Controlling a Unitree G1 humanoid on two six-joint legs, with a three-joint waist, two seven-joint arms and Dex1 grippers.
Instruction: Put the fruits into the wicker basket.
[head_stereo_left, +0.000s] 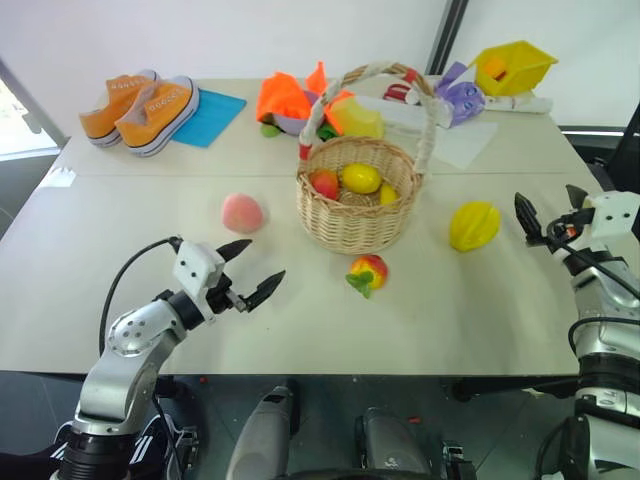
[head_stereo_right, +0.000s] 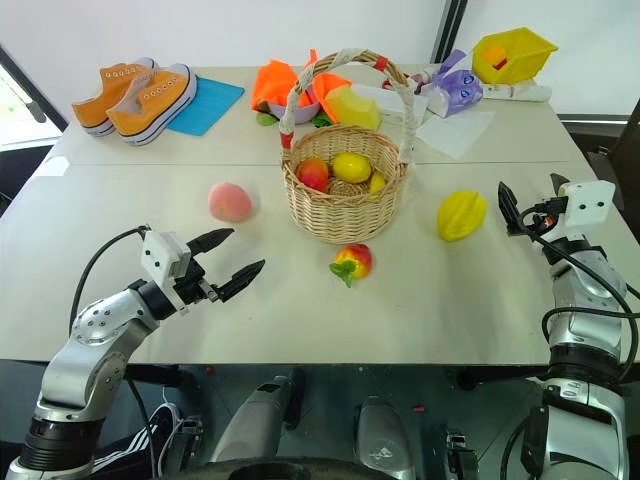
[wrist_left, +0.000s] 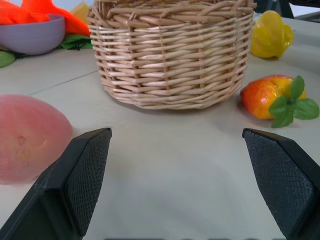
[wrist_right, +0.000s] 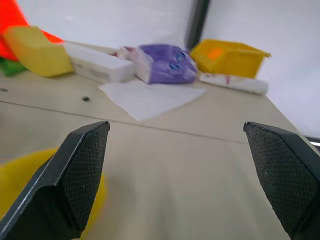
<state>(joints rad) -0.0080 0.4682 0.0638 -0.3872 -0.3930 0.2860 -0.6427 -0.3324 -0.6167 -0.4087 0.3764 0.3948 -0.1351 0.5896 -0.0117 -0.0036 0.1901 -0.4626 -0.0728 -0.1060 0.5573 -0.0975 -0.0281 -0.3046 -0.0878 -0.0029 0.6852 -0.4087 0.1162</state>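
The wicker basket (head_stereo_left: 356, 208) stands mid-table with a yellow lemon (head_stereo_left: 361, 177) and a red apple (head_stereo_left: 324, 183) inside. A pink peach (head_stereo_left: 242, 213) lies on the table to its left. In front of the basket rests a red-yellow fruit with a green leaf (head_stereo_left: 368, 272), and a yellow starfruit (head_stereo_left: 474, 225) lies to the right. My left gripper (head_stereo_left: 250, 270) is open near the front edge, below the peach, pointing toward the basket (wrist_left: 172, 55). To the right of the starfruit, my right gripper (head_stereo_left: 548, 212) hovers open with nothing between its fingers.
At the back of the table are orange sneakers (head_stereo_left: 140, 108) on a blue sheet, an orange-and-yellow cloth heap (head_stereo_left: 300, 100), a purple pack (head_stereo_left: 458, 98), white paper (head_stereo_left: 455, 140) and a yellow plastic bin (head_stereo_left: 512, 66).
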